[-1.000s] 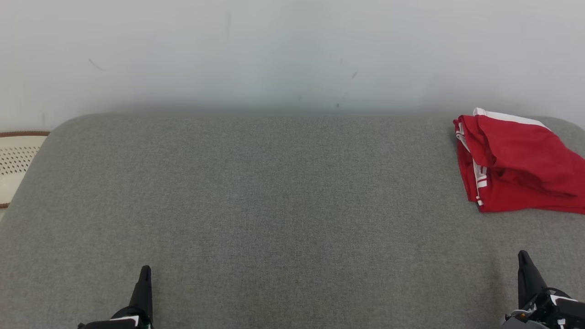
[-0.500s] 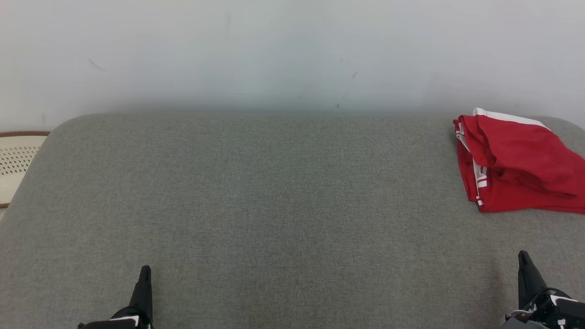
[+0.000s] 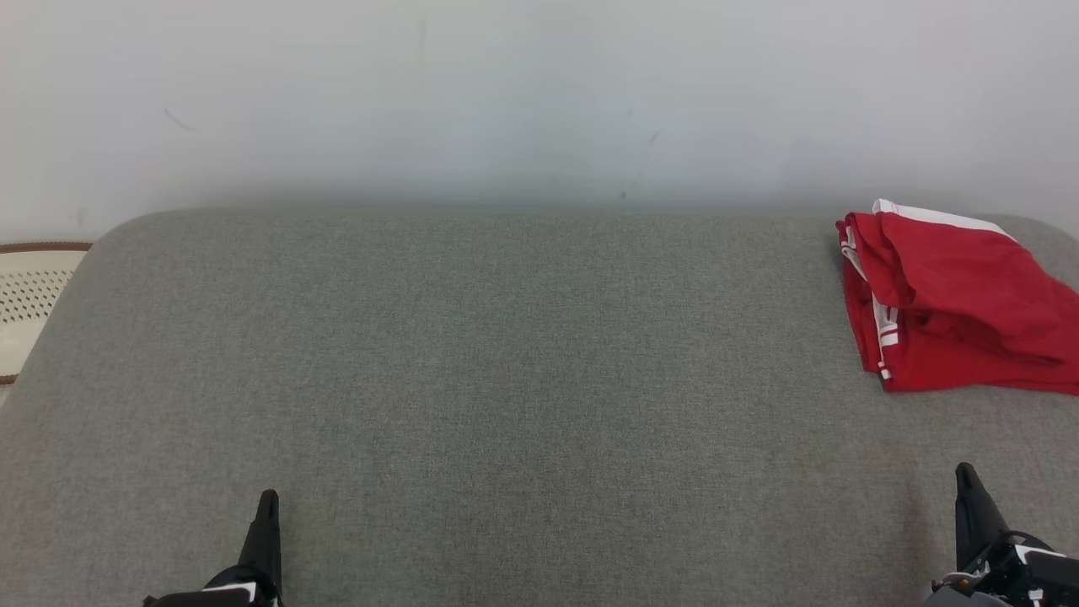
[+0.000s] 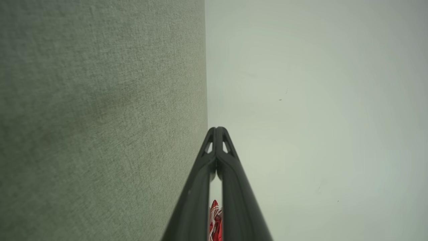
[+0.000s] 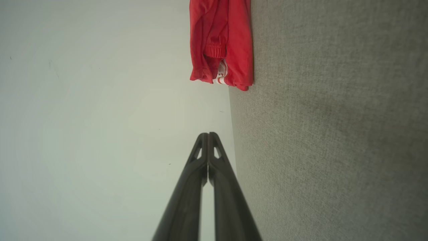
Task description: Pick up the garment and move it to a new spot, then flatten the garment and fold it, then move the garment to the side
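Nearest the robot are two pincers, one at each lower corner of the head view. The left pincer (image 3: 268, 502) points up from the lower left. Its two dark fingers are pressed together at the tips, as the left wrist view confirms (image 4: 217, 129), and nothing is between them. The right pincer (image 3: 964, 474) rises from the lower right, likewise closed tip to tip and empty, which its own wrist view shows plainly (image 5: 208, 135). Both hang over the near edge of the one grey, fabric-covered tabletop (image 3: 506, 354), well apart from each other.

Beyond them the cloth surface runs bare across the middle. One garment (image 3: 952, 303) lies on it, at the far right corner, well away from the left pincer and ahead of the right one. It is red with white stripes, folded into a loose bundle, and its right side runs past the edge of the head view. The right wrist view shows it lying at the tabletop's far edge (image 5: 222, 40), with an elastic cuff visible. In the left wrist view a sliver of it shows red between the finger bases (image 4: 214, 221).

At the far left, beside the tabletop's rounded corner, sits one cream perforated object with a brown rim (image 3: 29, 303); what it is cannot be told. Behind everything stands one pale wall (image 3: 506, 101) with a few faint marks.
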`<state>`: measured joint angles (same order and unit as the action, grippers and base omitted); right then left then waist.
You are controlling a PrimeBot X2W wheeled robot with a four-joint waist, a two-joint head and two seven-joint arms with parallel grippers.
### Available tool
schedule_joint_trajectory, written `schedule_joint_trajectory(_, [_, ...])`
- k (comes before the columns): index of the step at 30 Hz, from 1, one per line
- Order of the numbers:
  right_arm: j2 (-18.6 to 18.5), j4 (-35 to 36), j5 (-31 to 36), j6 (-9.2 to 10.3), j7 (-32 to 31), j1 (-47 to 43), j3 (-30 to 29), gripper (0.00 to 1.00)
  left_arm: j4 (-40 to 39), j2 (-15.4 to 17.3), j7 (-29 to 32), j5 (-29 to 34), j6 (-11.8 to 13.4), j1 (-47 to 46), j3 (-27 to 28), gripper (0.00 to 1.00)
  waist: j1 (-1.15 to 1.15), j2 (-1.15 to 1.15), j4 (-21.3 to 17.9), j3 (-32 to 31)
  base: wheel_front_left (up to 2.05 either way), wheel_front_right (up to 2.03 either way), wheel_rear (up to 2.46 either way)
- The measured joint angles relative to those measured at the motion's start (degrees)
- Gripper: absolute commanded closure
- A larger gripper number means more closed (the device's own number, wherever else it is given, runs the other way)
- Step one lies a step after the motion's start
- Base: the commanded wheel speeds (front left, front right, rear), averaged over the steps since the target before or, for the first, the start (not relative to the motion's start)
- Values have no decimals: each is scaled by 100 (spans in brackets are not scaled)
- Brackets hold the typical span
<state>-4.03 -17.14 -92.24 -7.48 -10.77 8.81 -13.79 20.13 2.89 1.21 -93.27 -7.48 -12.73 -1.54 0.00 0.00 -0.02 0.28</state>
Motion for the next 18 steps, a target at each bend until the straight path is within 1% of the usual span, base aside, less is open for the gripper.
schedule_joint_trajectory(18, [15,0,26,0,-30,2,-23,100,0,0,0,0,0,0,0,100,0,0,0,0,0,0,0])
